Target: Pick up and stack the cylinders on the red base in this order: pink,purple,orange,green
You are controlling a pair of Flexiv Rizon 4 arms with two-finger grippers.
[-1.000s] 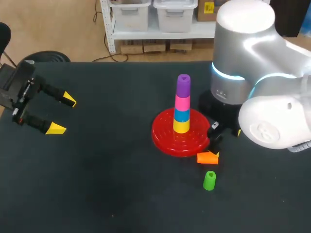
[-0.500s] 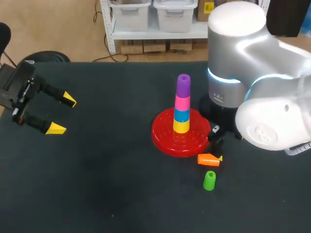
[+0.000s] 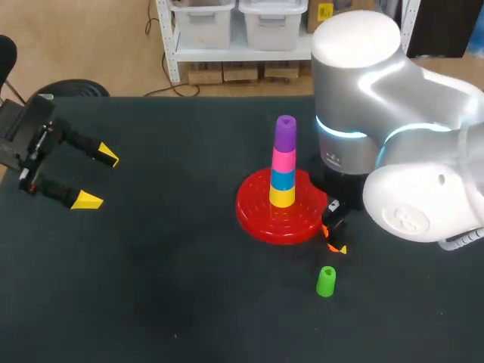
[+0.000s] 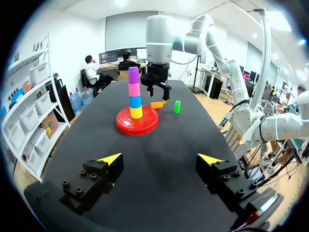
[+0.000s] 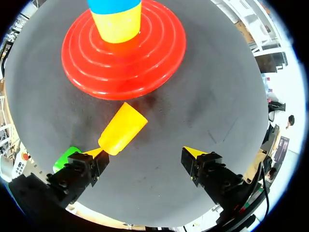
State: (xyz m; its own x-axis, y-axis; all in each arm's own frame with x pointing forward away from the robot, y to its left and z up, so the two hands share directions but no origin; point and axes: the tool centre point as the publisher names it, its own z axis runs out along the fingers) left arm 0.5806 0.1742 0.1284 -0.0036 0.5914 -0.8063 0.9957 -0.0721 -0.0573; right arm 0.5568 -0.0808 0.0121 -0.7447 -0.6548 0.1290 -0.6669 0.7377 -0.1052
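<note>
i'm holding right fingers (image 5: pixel 194 152) open over surface (image 3: pixel 189 302); orange cylinder (image 5: pixel 123 128) lying on side against one tip, just beside red base (image 5: pixel 159 63). green cylinder (image 3: pixel 326 280) standing near. left fingers (image 4: pixel 110 158) hanging open, well apart.

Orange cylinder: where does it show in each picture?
Head view: orange cylinder peeks out beside red base, under right arm.
Left wrist view: orange cylinder lies between red base and green cylinder.
Right wrist view: orange cylinder lies ahead of right claw.
Shared landmark: red base.
</note>
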